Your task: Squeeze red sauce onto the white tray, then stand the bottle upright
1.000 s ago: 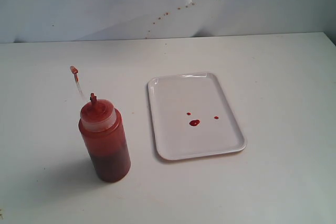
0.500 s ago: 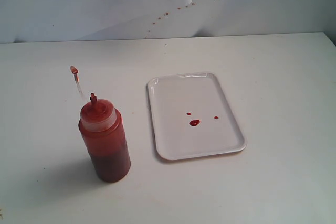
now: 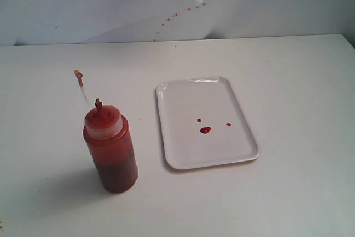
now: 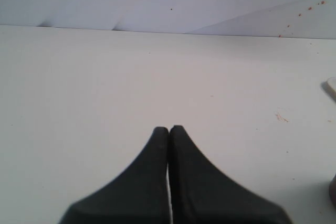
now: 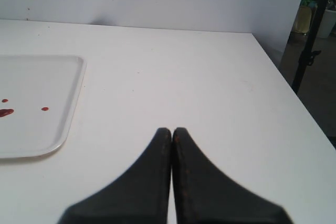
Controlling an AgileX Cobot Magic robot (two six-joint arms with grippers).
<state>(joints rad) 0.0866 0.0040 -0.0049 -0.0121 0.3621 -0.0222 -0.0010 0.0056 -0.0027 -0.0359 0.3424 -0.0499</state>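
Observation:
The bottle [image 3: 111,149] stands upright on the table at the left of the exterior view, dark red, with its small cap [image 3: 78,74] dangling on a thin tether. To its right lies the white tray [image 3: 183,95] with three drops of red sauce [image 3: 205,130] near its middle. Neither arm shows in the exterior view. My left gripper [image 4: 169,129] is shut and empty over bare table. My right gripper [image 5: 171,130] is shut and empty too; the white tray [image 5: 58,72] with red sauce [image 5: 6,112] lies beside it.
The white table [image 3: 288,81] ends at a wall [image 3: 111,4] with small reddish specks [image 3: 172,17]. In the right wrist view the table's side edge [image 5: 286,80] drops off to a floor with a dark stand [image 5: 310,40].

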